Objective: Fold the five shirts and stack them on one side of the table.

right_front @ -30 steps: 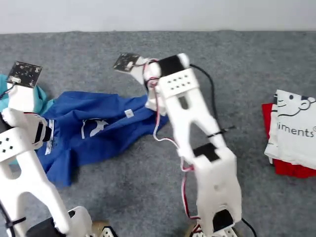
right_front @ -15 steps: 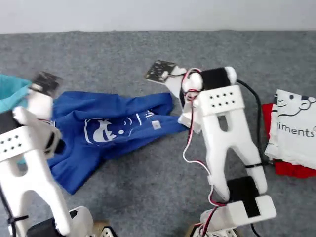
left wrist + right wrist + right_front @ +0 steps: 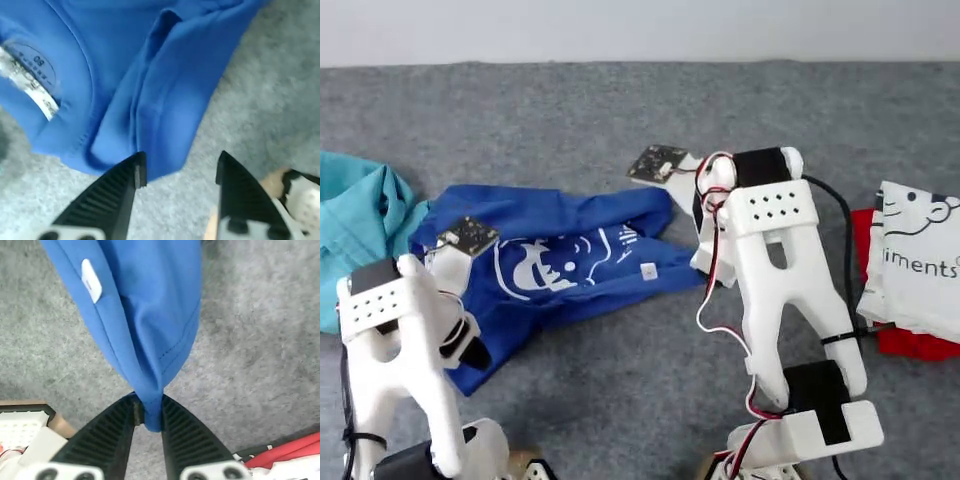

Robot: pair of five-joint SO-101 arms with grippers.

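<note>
Here, a teal shirt (image 3: 355,215) lies crumpled at the far left of the grey counter (image 3: 520,110). Beside it the left tool (image 3: 180,167) hangs released, its jaws spread over an edge of the blue shirt (image 3: 560,255) near the collar. That shirt lies spread across the counter's middle. The right tool (image 3: 149,416) is clenched on a fold at the shirt's right end. At the far right, a folded white shirt (image 3: 920,250) lies on a red shirt (image 3: 905,340).
</note>
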